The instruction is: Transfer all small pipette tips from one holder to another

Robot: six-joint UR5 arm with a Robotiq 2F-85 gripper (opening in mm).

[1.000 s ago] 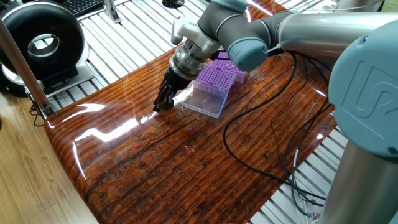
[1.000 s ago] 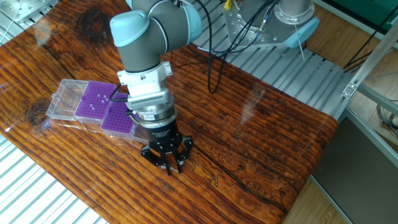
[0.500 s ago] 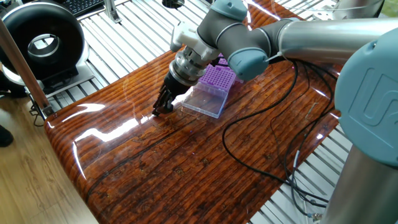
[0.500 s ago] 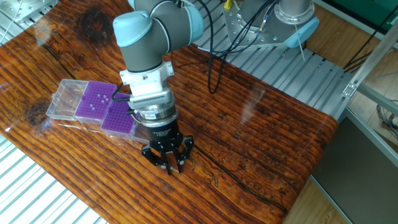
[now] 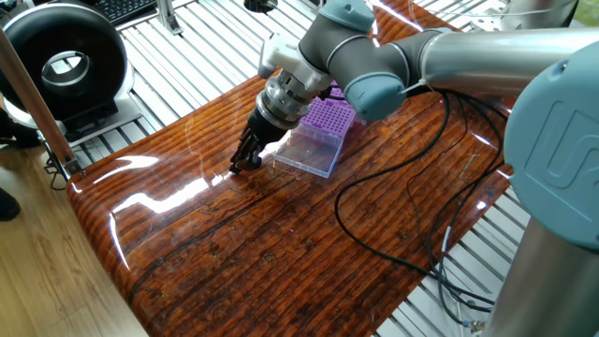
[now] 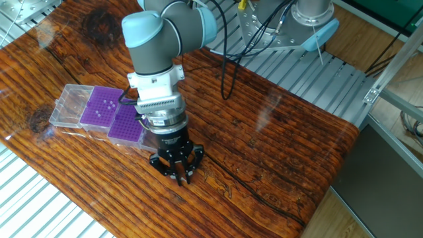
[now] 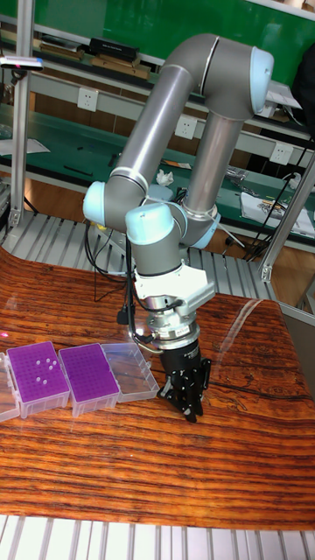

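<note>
Far rack (image 5: 334, 114) behind arm, tool (image 6: 180, 176) contents unclear

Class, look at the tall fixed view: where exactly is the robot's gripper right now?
The gripper points down just above the bare wooden table, right of the open clear lid of the nearer purple rack.

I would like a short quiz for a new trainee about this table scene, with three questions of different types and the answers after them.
1. True or false: the gripper is directly above one of the purple racks.
2. Which purple rack holds a few small white tips in the tall fixed view?
A. the rack nearer the gripper
B. the rack farther from the gripper
C. neither
3. Fill in: the gripper's tips are low over the bare ____ table.

Key
1. False: it is beside the racks, over bare tabletop.
2. B
3. wooden
</note>
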